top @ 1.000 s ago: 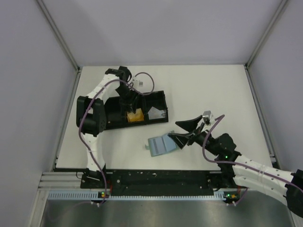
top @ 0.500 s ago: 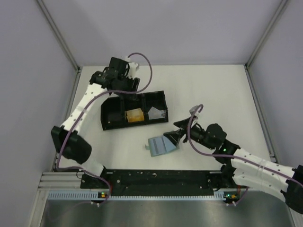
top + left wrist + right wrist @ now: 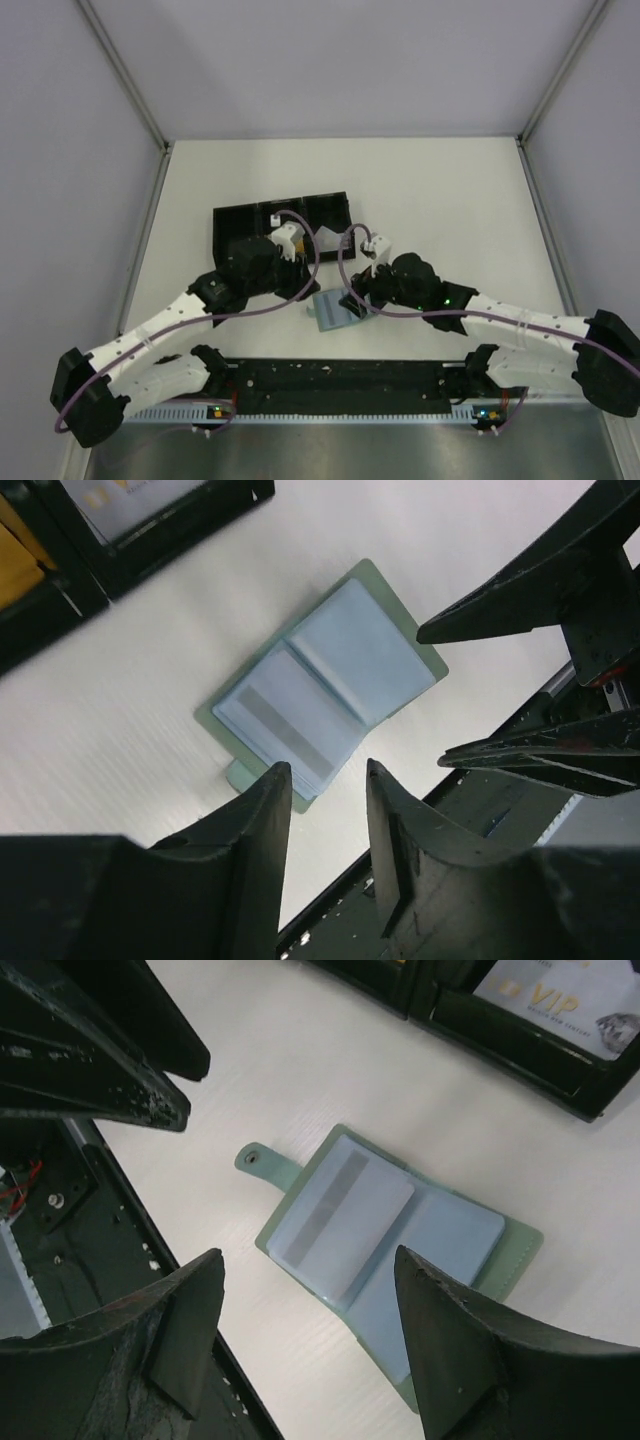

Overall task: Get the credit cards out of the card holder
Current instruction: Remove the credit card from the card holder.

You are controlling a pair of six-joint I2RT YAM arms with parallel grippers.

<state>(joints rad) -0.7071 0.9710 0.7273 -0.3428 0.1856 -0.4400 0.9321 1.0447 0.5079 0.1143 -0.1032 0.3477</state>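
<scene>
Holder (image 3: 400,1260) lies open on the bench (image 3: 300,1060) just beside the tray (image 3: 520,1050), a striped card (image 3: 345,1222) in its sleeve. Left fingers (image 3: 265,820) narrowly parted, right fingers (image 3: 440,1330) wider, both empty above it. Next, likely: pin holder, pinch card edge

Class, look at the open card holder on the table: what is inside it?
The card holder lies open. A pale card with a grey stripe shows on the panel nearest the tab. The other panel shows only a bluish sleeve. Any cards beneath are covered.
</scene>
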